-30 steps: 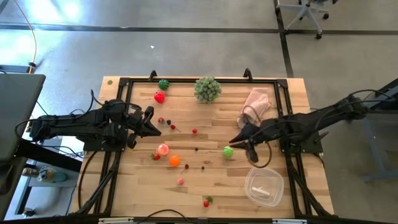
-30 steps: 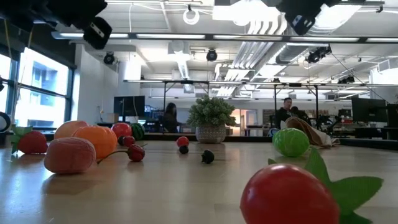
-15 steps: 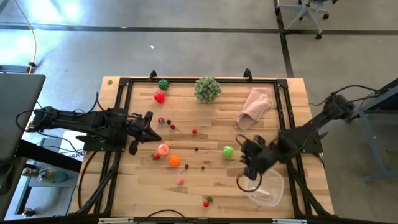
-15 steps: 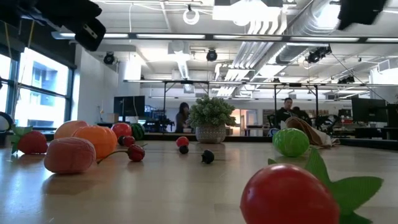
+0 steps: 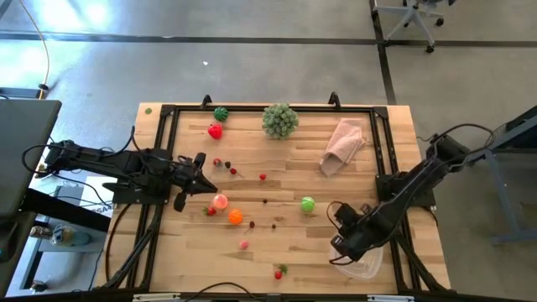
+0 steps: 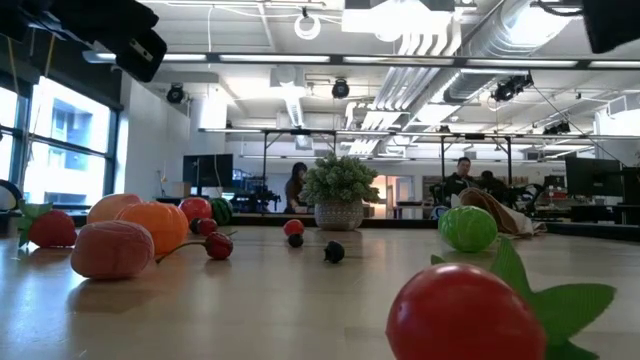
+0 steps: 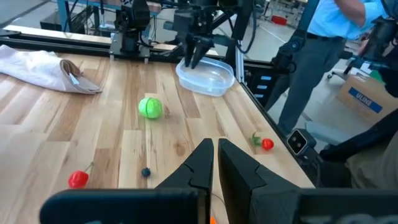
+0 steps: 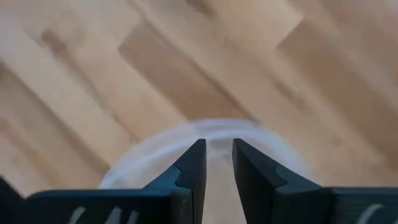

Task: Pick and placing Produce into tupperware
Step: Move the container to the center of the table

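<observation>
Most of the tupperware (image 5: 357, 258) is covered from above by the right gripper (image 5: 344, 245) and its arm; whether anything is pinched between the narrowly parted fingers cannot be told. In the right wrist view the container's rim (image 8: 155, 146) is blurred and cut off by the fingers (image 8: 191, 168). The dark specks (image 5: 274, 224) on the tabletop (image 5: 285, 168) are small berries. The tomato (image 6: 465, 315) is cropped by the low view's lower edge.
</observation>
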Tool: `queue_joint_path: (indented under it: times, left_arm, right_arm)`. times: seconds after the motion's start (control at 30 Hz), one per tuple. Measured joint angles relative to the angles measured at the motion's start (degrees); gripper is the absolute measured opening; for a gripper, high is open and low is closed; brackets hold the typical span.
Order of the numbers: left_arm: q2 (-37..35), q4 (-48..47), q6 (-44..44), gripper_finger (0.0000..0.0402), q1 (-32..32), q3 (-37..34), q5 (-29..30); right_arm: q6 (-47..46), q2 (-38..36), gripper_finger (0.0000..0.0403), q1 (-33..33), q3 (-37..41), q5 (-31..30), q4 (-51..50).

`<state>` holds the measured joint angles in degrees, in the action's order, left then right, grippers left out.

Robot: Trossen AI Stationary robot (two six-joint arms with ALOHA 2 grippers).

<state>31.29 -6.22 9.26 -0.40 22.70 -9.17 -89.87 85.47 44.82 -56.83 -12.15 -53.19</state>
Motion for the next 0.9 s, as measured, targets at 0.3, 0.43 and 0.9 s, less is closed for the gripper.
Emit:
queue_joint_path:
  times: [0.3, 0.43, 0.9]
  left_arm:
    - [-0.01, 0.00, -1.33, 0.0014, 0.00, 0.00, -0.19]
    - [0.00, -0.02, -1.63, 0.0014, 0.00, -0.02, -0.17]
    - [0.00, -0.13, -2.19, 0.0014, 0.00, -0.02, 1.28]
  right_arm:
    - [-8.73, 0.08, 0.0068, 5.34, 0.65, 1.12, 0.87]
    - [-12.38, 2.16, 0.0068, 5.98, 0.67, 1.70, -0.18]
    - [-6.90, 9.73, 0.0068, 0.80, 0.69, 4.58, -0.33]
